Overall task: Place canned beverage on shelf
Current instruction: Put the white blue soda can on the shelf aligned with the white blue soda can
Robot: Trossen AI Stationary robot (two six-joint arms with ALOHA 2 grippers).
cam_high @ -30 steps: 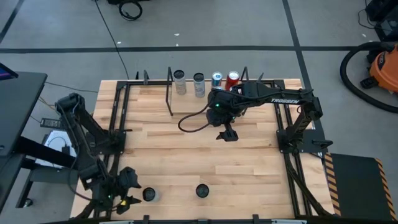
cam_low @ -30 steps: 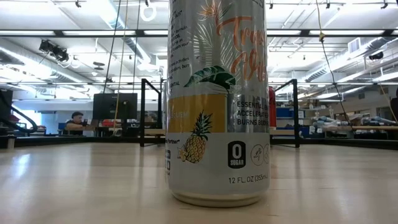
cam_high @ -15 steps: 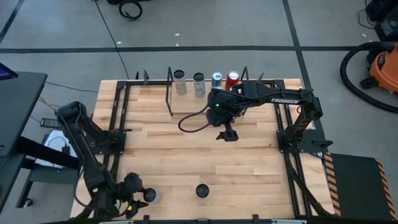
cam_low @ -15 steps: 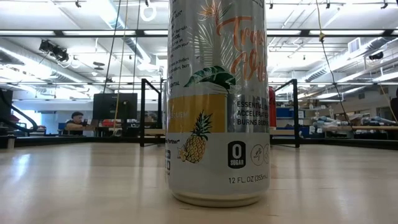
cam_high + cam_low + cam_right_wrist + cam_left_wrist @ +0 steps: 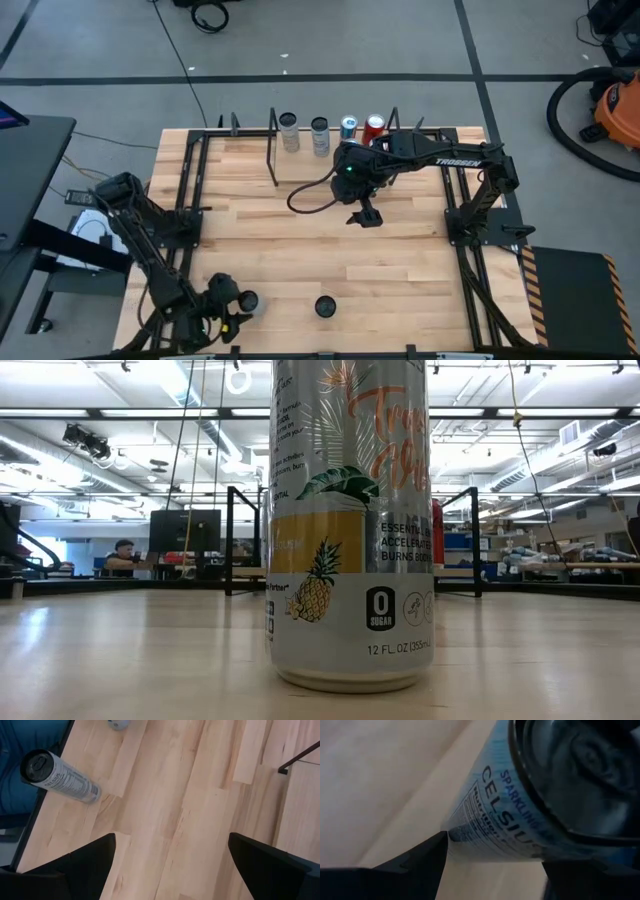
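A blue-lettered silver can (image 5: 490, 820) stands near the table's near left corner (image 5: 247, 299). My left gripper (image 5: 232, 306) is open, slanting down, with one finger (image 5: 420, 862) on each side of the can; I cannot tell whether they touch it. A second can with a pineapple print (image 5: 350, 530) stands at the near middle (image 5: 325, 306). The shelf (image 5: 275, 150) stands at the far edge, and several cans (image 5: 319, 135) stand upright along it. My right gripper (image 5: 366, 216) hangs open above the table's middle.
Black arm frames (image 5: 190, 200) run along the table's left and right sides. The wood between the shelf and the near cans (image 5: 300, 250) is bare. In the low view the shelf's black end frames (image 5: 235, 540) show behind the pineapple can.
My left gripper has gone down and toward the table's right edge, closing in on the can at the near left, and has rolled somewhat. Its fingers have kept the same gap.
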